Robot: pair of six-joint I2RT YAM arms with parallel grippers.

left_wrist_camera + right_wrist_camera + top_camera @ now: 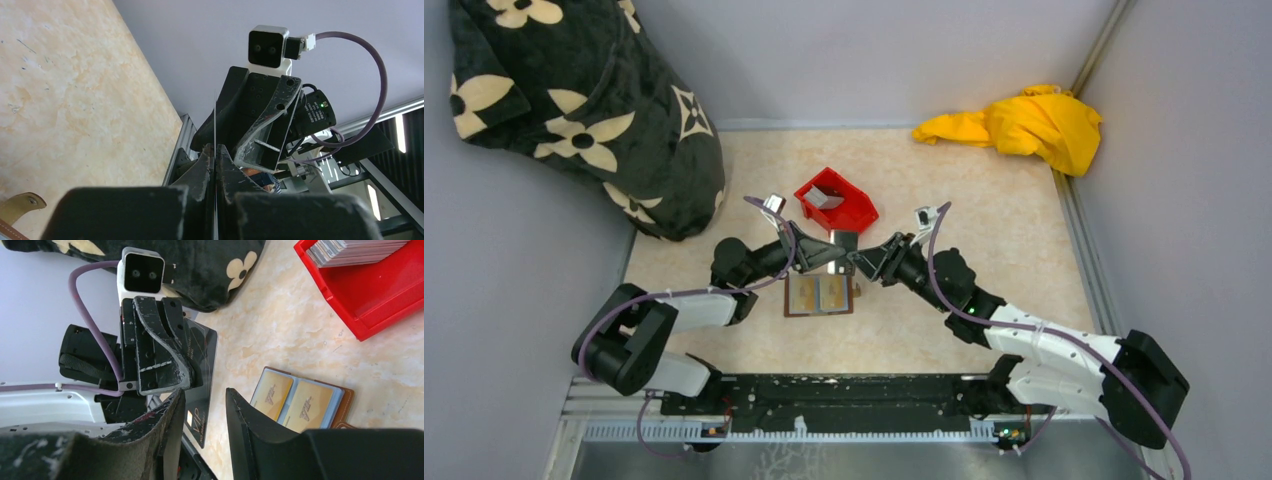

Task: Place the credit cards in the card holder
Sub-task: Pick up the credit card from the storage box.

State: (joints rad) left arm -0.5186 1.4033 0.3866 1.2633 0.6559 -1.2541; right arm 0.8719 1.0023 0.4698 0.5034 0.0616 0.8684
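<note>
I'm in a robotics lab cell: grey walls [874, 60] beyond my left gripper [829, 255], aluminium mounting rail [874, 432] behind it.

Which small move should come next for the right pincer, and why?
Probably close the right pincer on the card: the left pincer grips one end, and the other end sits between the right pincer's open fingers.

Overhead and close right-wrist views apparently share the card holder [819, 312] [347, 397].
</note>
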